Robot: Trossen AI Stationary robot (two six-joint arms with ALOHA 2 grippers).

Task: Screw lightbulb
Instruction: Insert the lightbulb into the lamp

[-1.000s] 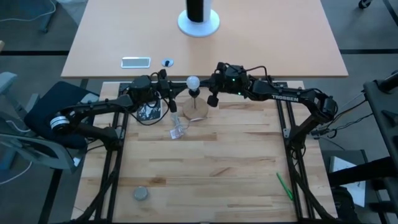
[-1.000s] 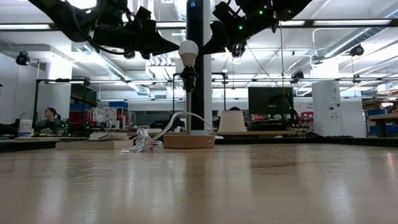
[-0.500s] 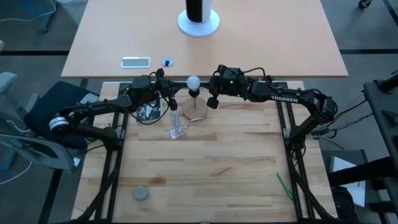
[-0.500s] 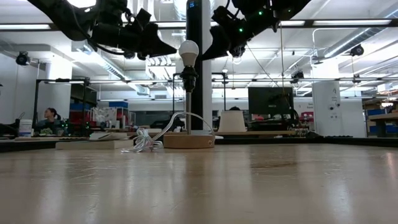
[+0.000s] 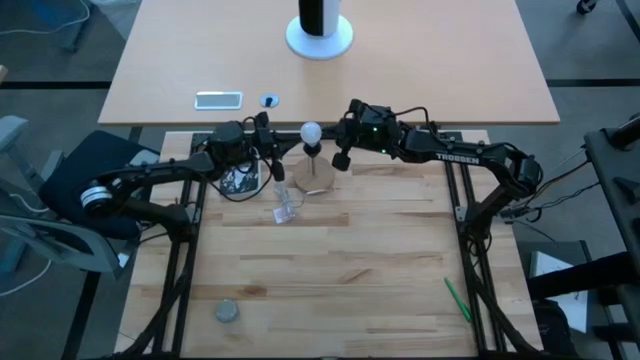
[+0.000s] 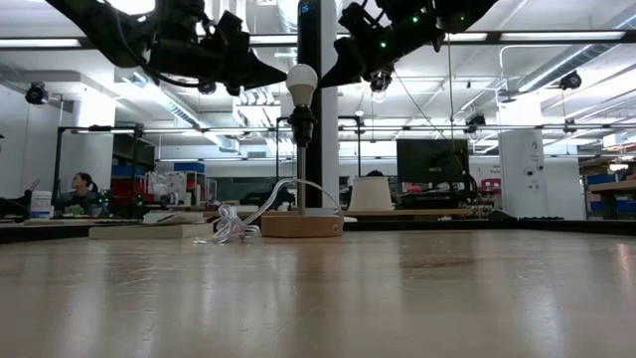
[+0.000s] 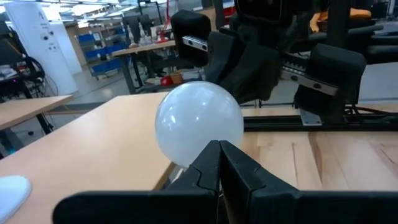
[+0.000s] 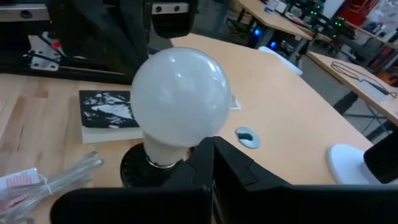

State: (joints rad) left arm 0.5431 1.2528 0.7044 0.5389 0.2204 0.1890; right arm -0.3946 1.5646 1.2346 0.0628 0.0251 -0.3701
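1. The lightbulb [image 5: 311, 131] sits upright in the black socket [image 6: 300, 127] of a small lamp on a round wooden base [image 5: 316, 178], near the far edge of the wooden surface [image 5: 330, 260].
2. The left hand [image 5: 272, 142] hangs just beside the bulb on its left, fingers clenched together on nothing; in its wrist view the closed tips point at the globe [image 7: 199, 124] without gripping it.
3. The right hand [image 5: 340, 140] hangs just beside the bulb on the other side, likewise clenched and empty, its tips close under the globe [image 8: 180, 99].
4. A clear cord [image 6: 234, 224] lies bundled by the lamp base.
5. A green pen [image 5: 457, 298] and a small grey disc [image 5: 227, 312] lie well apart near the front of the surface.
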